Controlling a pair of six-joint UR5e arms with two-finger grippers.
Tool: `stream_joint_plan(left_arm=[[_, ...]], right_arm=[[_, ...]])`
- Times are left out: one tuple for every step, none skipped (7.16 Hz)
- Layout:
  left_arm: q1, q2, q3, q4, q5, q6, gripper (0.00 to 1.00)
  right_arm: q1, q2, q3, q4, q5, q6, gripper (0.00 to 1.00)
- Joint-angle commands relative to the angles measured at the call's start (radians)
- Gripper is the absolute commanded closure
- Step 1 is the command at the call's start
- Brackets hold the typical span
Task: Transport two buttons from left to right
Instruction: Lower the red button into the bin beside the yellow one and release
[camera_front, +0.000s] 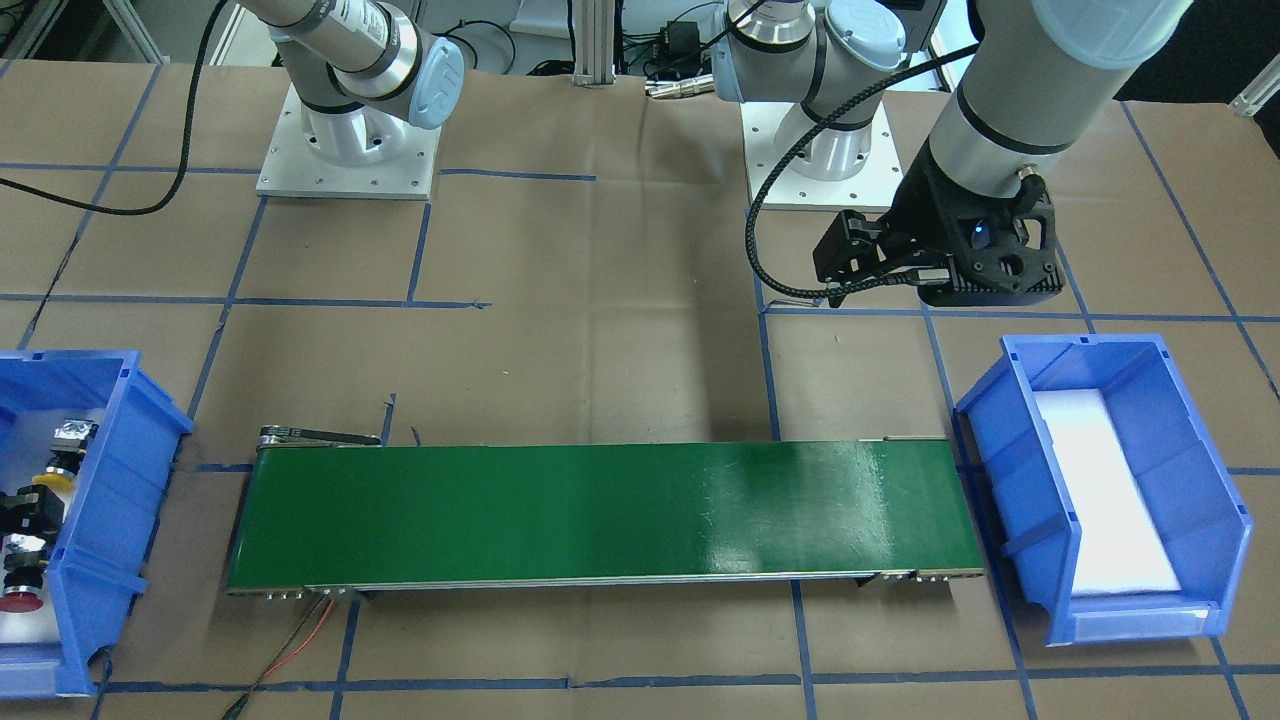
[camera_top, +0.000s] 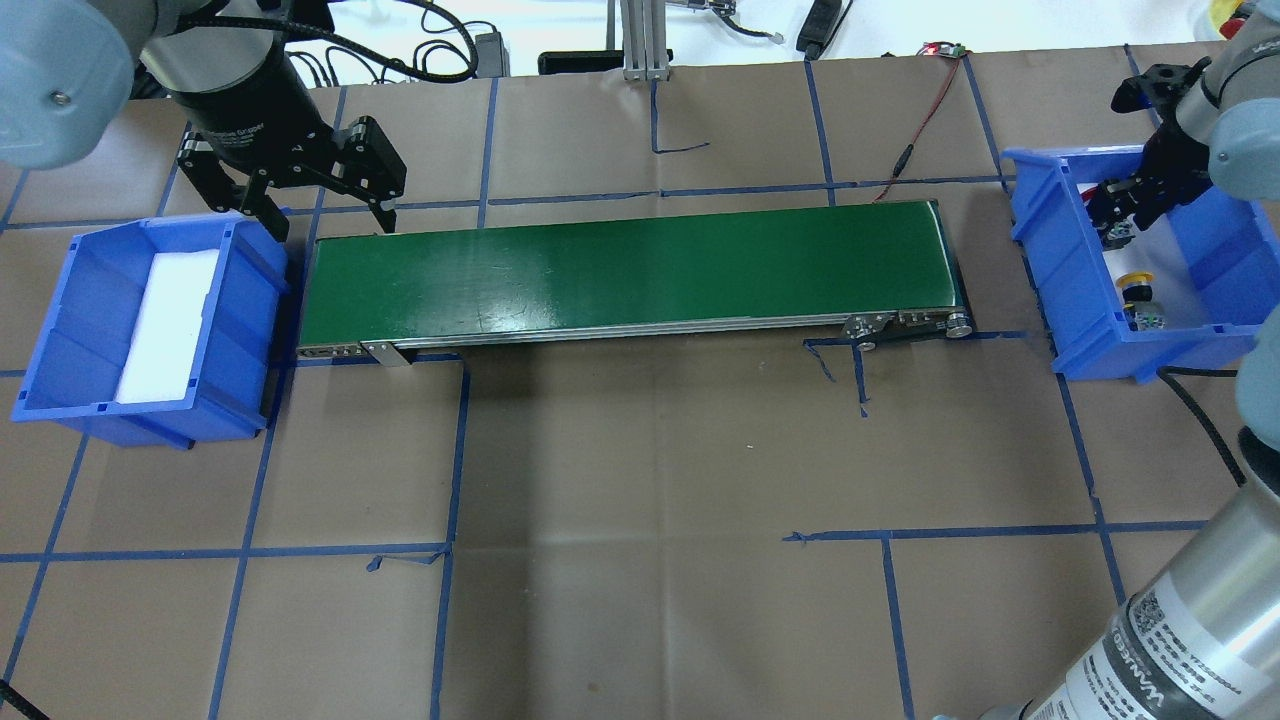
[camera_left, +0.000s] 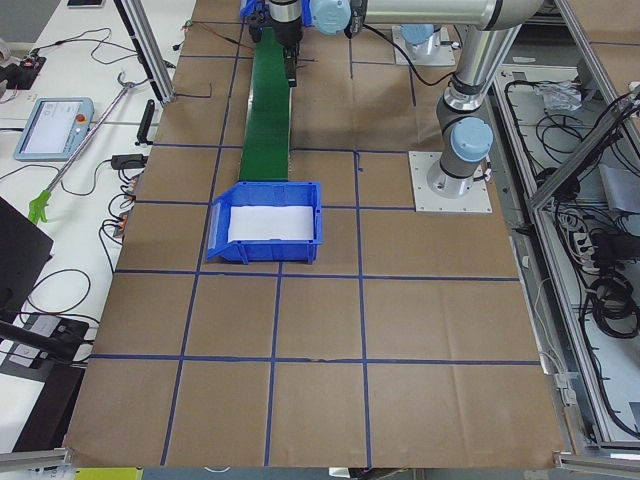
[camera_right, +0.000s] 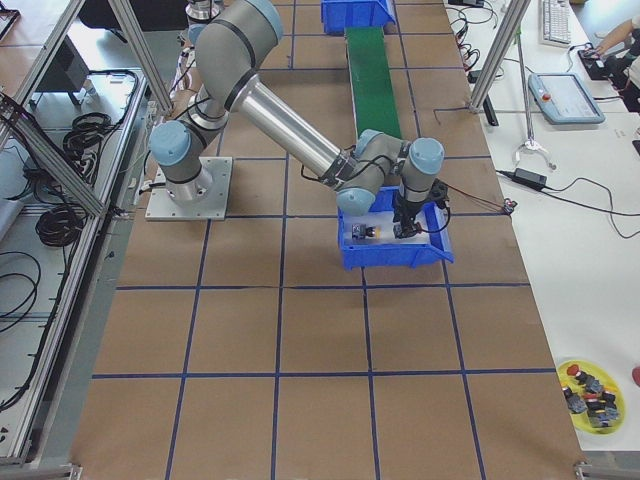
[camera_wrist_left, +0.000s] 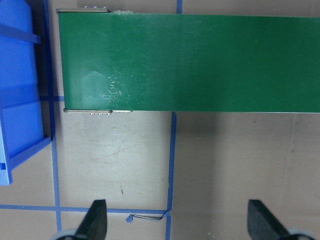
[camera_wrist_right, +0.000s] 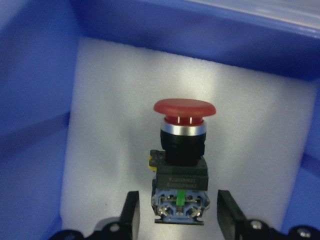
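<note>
Black fingers (camera_wrist_right: 131, 216) of the right gripper (camera_wrist_right: 177, 220) stand either side of the red button (camera_wrist_right: 182, 150), flanking its grey terminal base with a thin gap on each side (straddling it, not clamped on it). The jaws are partly open. The button lies on white foam (camera_wrist_right: 110, 125) in the blue bin (camera_top: 1050, 260) at the belt's right end. The yellow button (camera_top: 1138, 287) lies near it in the same bin, apart from the gripper. The green conveyor belt (camera_top: 620, 270) runs between this bin and a second blue bin (camera_top: 255, 320) lined with a white pad (camera_top: 165, 320). Near that end the left gripper (camera_top: 333, 228) hangs with its fingers spread wide, holding nothing, above the brown paper (camera_wrist_left: 115, 155) just beside the belt.
</note>
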Motion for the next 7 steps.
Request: stream_joint_plan(left_arm=[[0.000,0.000,0.000,0.000,0.000,0.001,0.00],[0.000,0.000,0.000,0.000,0.000,-0.001,0.00],[0.000,0.000,0.000,0.000,0.000,0.001,0.00],[0.000,0.000,0.000,0.000,0.000,-0.001,0.00],[0.000,0.001,0.000,0.000,0.000,0.001,0.00],[0.000,0.001,0.000,0.000,0.000,0.001,0.00],[0.000,0.000,0.000,0.000,0.000,0.001,0.00]], right_arm=[[0.002,-0.023,-0.005,0.004,0.014,0.000,0.01],[0.005,-0.056,-0.019,0.009,0.011,0.000,0.01],[0.006,-0.119,-0.022,0.033,0.006,0.000,0.00],[0.011,-0.189,-0.013,0.114,0.002,0.000,0.00],[0.017,-0.263,-0.010,0.224,0.009,0.008,0.00],[0.056,-0.330,-0.014,0.260,-0.003,0.166,0.00],[0.115,-0.396,-0.005,0.362,-0.003,0.316,0.00]])
